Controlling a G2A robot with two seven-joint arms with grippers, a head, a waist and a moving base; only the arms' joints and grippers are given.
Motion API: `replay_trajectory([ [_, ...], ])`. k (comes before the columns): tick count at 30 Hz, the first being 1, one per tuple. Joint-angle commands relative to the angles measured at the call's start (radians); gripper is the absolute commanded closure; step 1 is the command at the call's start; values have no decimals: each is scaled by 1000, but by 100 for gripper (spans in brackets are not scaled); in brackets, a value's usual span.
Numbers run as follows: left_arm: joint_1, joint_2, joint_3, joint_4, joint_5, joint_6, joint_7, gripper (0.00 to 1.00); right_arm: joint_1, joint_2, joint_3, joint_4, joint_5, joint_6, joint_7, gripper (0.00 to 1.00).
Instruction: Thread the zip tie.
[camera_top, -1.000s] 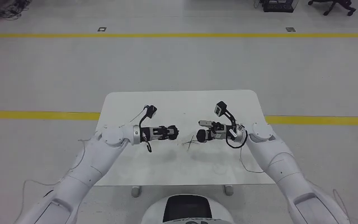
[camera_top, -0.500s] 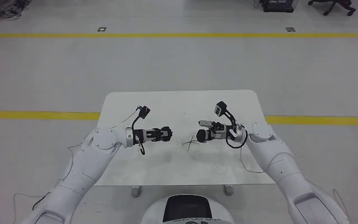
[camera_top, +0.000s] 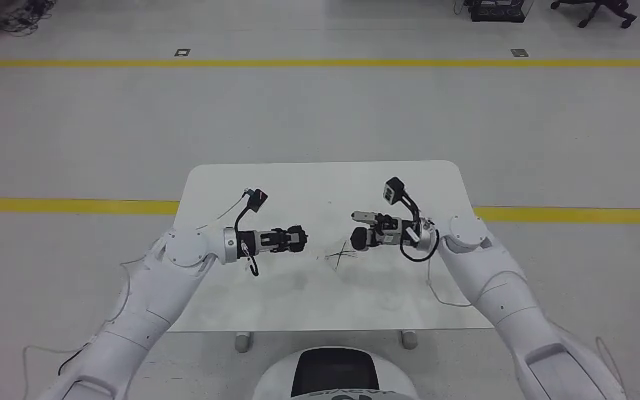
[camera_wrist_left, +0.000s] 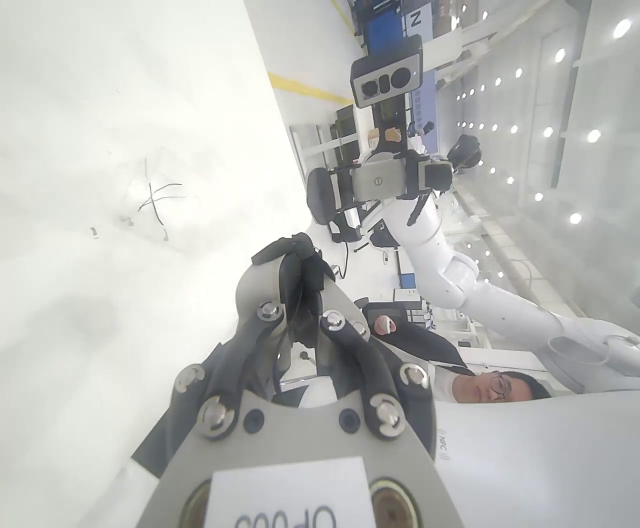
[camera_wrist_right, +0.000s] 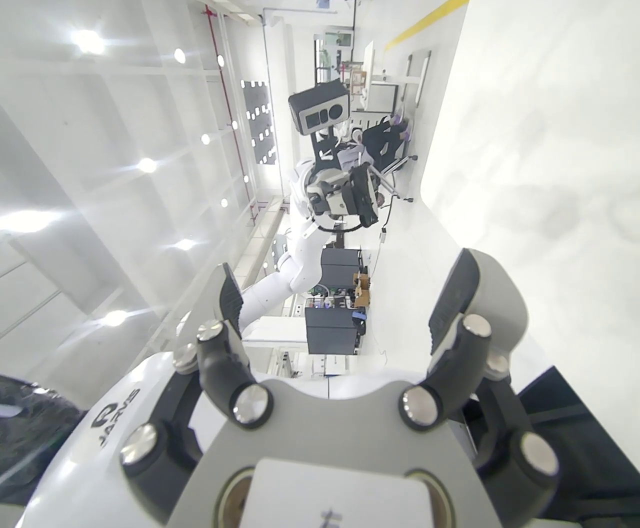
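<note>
Zip ties (camera_top: 343, 252) lie crossed in a small black tangle on the white table (camera_top: 320, 185), between the left gripper (camera_top: 301, 237) and the right gripper (camera_top: 354, 229), closer to the right one. Compared to a second ago, the left gripper has backed away from the ties, and over the last half second it barely budges. Its fingers are pinched together, and I can't tell if anything's between them. The right gripper is spread wide with nothing in it, shifted only a hair. White stickers (camera_wrist_left: 285, 492) on both gripper bases have print, but it's cut off and unreadable.
</note>
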Motion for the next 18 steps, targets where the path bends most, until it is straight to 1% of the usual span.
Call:
replay_trajectory([
  [1, 0, 0, 0, 0, 0, 0, 0, 100, 12, 1, -8, -15, -50, 21, -30, 0],
  [3, 0, 0, 0, 0, 0, 0, 0, 100, 24, -1, -19, -23, -65, 35, -25, 0],
  [18, 0, 0, 0, 0, 0, 0, 0, 100, 24, -1, -19, -23, -65, 35, -25, 0],
])
